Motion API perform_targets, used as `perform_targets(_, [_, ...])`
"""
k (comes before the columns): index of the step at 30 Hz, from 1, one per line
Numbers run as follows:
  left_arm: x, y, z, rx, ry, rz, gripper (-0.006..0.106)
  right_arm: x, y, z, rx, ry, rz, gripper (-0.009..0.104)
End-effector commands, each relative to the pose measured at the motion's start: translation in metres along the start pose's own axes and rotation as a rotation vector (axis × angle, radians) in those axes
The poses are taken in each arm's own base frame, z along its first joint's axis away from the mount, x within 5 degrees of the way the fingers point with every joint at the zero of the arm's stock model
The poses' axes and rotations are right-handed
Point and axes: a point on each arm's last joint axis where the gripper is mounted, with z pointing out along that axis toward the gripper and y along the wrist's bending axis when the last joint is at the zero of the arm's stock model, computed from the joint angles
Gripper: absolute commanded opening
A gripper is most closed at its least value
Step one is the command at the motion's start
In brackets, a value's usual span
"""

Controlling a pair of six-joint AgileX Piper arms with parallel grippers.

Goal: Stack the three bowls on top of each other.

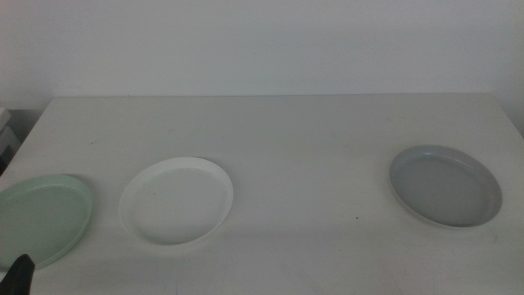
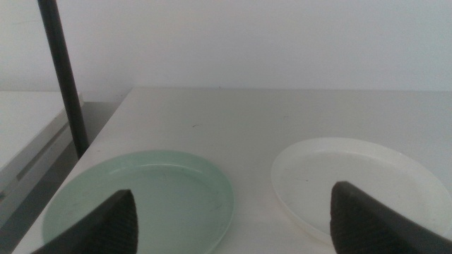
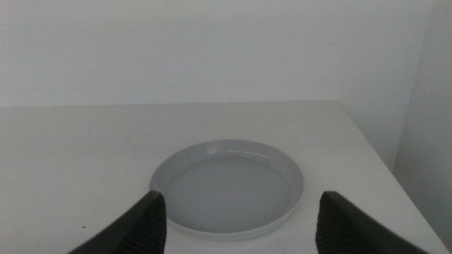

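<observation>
White surface (image 1: 311, 131) | mint green bowl (image 1: 39, 217), white bowl (image 1: 176, 200), grey bowl (image 1: 444, 185) lie apart, unstacked | left tool (image 2: 233, 219), right tool (image 3: 236, 222) open, empty, poised for pickup.

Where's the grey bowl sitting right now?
In the middle view the grey bowl lies alone on the table's right side, far from the white bowl; the right wrist view shows it just ahead of the open right claw.

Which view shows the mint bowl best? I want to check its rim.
The left wrist view: the mint bowl is large there, one jaw covering its near edge. The middle view cuts it off at the edge; the right wrist view lacks it.
</observation>
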Motion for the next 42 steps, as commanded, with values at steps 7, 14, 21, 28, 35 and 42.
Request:
perform_targets(7, [-0.059,-0.003,-0.005,-0.002,0.020,-0.014,0.105,-0.011,0.001,-0.003,-0.016,-0.114,-0.025,0.054])
perform_targets(14, [-0.138,-0.007,0.001,-0.037,0.244,-0.017,0.105,-0.011,0.001,-0.003,-0.016,-0.114,-0.025,0.054])
perform_targets(21, [-0.229,-0.013,0.022,-0.053,0.375,-0.029,0.105,-0.011,0.001,-0.003,-0.016,-0.114,-0.025,0.054])
perform_targets(28, [-0.267,-0.017,0.053,-0.048,0.473,-0.017,0.105,-0.011,0.001,-0.003,-0.016,-0.114,-0.025,0.054])
perform_targets(35, [-0.258,-0.017,0.091,-0.057,0.568,-0.013,0.105,-0.011,0.001,-0.003,-0.016,-0.114,-0.025,0.054])
perform_targets(42, [-0.241,-0.020,0.129,-0.039,0.664,-0.050,0.105,-0.011,0.001,-0.003,-0.016,-0.114,-0.025,0.054])
